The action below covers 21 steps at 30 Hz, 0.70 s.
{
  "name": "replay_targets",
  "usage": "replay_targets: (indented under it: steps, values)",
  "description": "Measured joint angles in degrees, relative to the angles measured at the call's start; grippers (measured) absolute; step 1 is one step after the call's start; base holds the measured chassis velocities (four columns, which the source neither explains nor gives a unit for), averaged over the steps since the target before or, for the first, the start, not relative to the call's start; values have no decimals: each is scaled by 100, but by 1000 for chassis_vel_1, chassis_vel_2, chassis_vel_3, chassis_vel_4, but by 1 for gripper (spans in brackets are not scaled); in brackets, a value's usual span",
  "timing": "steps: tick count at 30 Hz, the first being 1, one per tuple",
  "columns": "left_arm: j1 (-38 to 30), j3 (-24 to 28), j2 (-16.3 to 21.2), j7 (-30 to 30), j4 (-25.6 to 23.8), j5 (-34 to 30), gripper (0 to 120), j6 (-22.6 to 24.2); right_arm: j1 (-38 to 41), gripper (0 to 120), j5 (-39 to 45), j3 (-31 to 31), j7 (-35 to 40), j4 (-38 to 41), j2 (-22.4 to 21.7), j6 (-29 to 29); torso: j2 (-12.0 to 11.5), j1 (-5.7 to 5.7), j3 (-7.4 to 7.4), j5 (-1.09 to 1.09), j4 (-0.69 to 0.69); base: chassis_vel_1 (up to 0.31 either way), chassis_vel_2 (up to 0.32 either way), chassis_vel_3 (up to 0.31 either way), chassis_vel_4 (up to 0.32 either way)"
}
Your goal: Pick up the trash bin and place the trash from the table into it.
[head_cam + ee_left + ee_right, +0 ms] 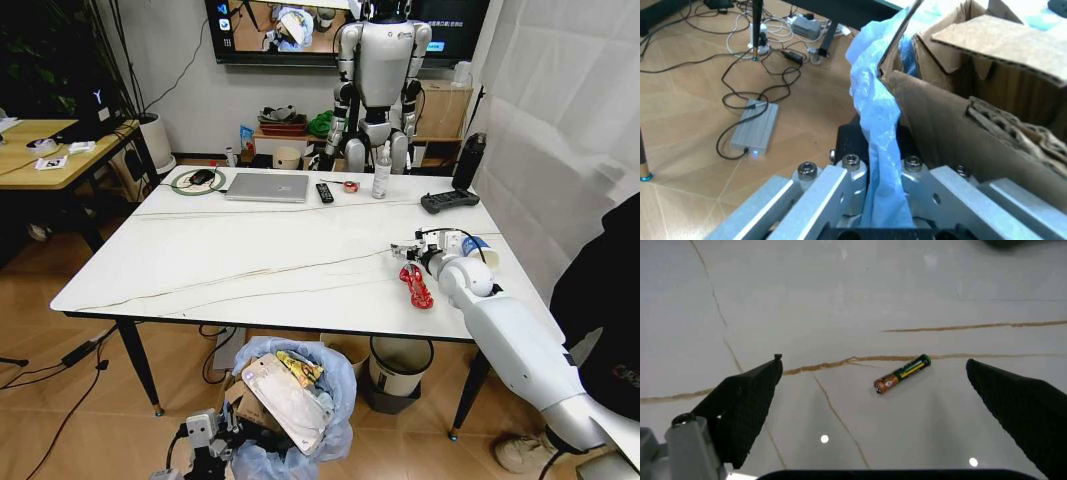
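No readable writing anywhere, just a green-and-orange battery (901, 374) lying on the white counter (250, 250). Right claw (873, 390) spread wide above that battery, touching nothing. Left claw (873, 200) clamped tight on the blue bag of the trash bin (295, 400), held low beside the counter's front edge, stuffed with cardboard (973, 100) and wrappers.

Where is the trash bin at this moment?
In the head view the trash bin hangs below the table's near edge, off the floor, towards the robot's left, already holding trash. The left gripper clamps its blue bag.
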Motion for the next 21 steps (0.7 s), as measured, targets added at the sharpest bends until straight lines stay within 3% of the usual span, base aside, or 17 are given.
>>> replay_targets:
  steps: [21]
  values:
    - [-44, -44, 0, 1, 40, -38, 0, 0, 131, 100, -112, -134, -118, -345, 83, 74, 1, -1, 0, 0, 0, 0, 0, 0, 0]
